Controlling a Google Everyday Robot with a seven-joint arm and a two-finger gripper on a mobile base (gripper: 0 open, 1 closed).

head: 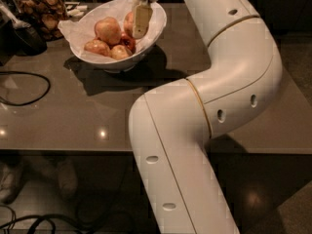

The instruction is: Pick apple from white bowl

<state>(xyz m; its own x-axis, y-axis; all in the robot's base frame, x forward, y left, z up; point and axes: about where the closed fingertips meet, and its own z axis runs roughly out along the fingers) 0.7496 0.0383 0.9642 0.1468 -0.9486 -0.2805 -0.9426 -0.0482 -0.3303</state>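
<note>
A glossy grey-brown table (pixel 73 116) with small light glints stands over dark floor (pixel 273 194).

Cream end effector (pixel 138 28) inside white bowl (pixel 122 62) — pinkish-red, yellow-patched apple (pixel 128 23).

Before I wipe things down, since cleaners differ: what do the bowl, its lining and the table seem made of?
The bowl: probably glazed ceramic, glossy white with a smooth wall; possibly plastic. The lining: crumpled white paper, creased and matte. The table: grey, polished stone or laminate; it mirrors light spots. The pincer sits inside the bowl, on the arm's side.
</note>
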